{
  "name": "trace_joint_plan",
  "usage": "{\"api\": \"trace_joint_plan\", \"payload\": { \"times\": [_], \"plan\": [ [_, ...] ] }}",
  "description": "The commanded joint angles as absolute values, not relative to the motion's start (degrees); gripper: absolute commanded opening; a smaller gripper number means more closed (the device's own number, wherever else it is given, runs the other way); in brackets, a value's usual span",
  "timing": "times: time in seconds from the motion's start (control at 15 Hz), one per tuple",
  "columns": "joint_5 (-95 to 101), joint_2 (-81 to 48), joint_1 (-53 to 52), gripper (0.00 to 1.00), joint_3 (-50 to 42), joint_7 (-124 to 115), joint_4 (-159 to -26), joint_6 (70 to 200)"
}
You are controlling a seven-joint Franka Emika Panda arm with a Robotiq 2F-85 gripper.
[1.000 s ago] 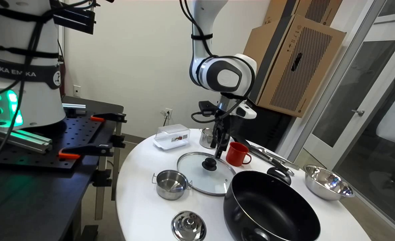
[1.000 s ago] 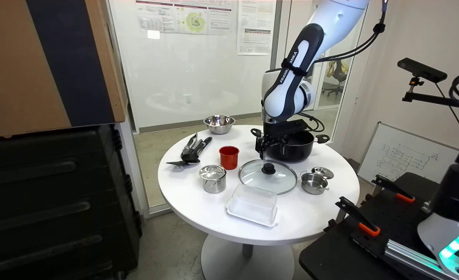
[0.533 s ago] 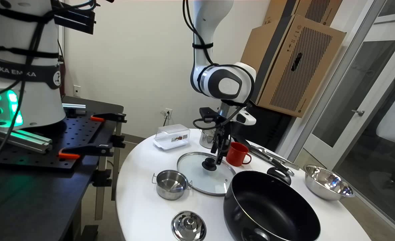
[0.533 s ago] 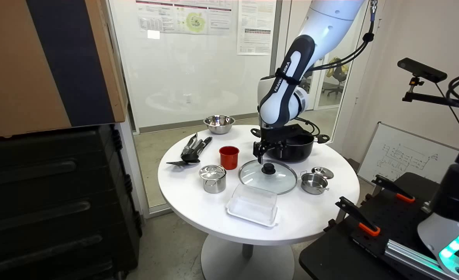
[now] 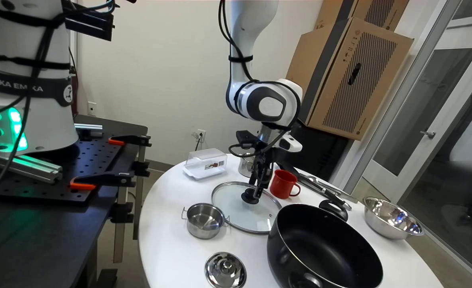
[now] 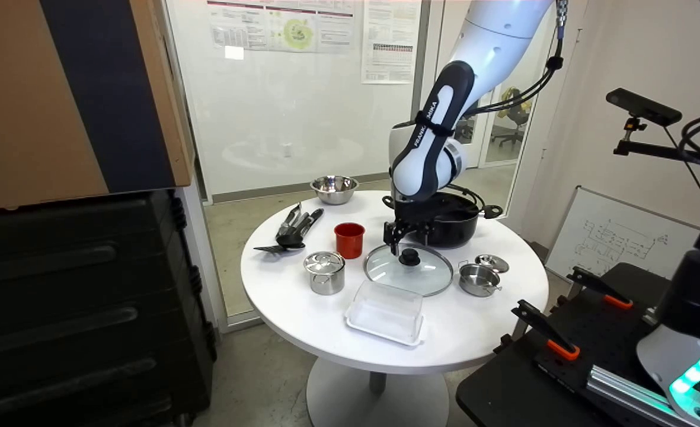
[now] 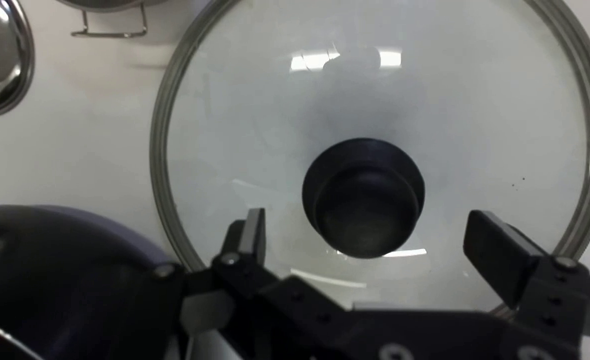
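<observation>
Your jaws stand wide apart and hold nothing. On the bench [image 6: 284, 284], the glass lid [image 7: 382, 110] lies with its black knob [image 7: 364, 200] appearing between them in the wrist view, the black pot [image 7: 65, 280] at eight o'clock. This seems the aligning step; next, you should probably centre and lower carefully before gripping.

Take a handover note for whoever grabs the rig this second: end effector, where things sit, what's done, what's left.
End effector: open, holding nothing, the knob showing between its jaws in the wrist view, gaps on both sides.
Lid: flat on the table, knob up.
Pot: uncovered, next to the lid.
Mug: upright, near the lid.
Done: end effector is at the knob, jaws apart.
Left, by the look of it: the grip; lid not yet held or lifted.
</observation>
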State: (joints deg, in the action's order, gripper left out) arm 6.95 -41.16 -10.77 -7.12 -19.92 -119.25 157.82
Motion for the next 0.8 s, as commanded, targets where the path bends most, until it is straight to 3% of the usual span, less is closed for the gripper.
{"api": "trace_joint_plan", "payload": {
  "times": [0.0,0.33,0.47,0.73],
  "plan": [
    [5.9,-42.7,-12.3,1.00,-8.2,-20.5,-117.8,157.9],
    [5.6,-43.5,-12.5,0.98,-8.7,-20.9,-117.2,157.6],
    [5.4,-43.6,-12.4,0.73,-8.7,-20.9,-117.1,157.6],
    [5.3,-43.5,-12.5,0.48,-8.7,-20.7,-117.4,157.3]
  ]
}}
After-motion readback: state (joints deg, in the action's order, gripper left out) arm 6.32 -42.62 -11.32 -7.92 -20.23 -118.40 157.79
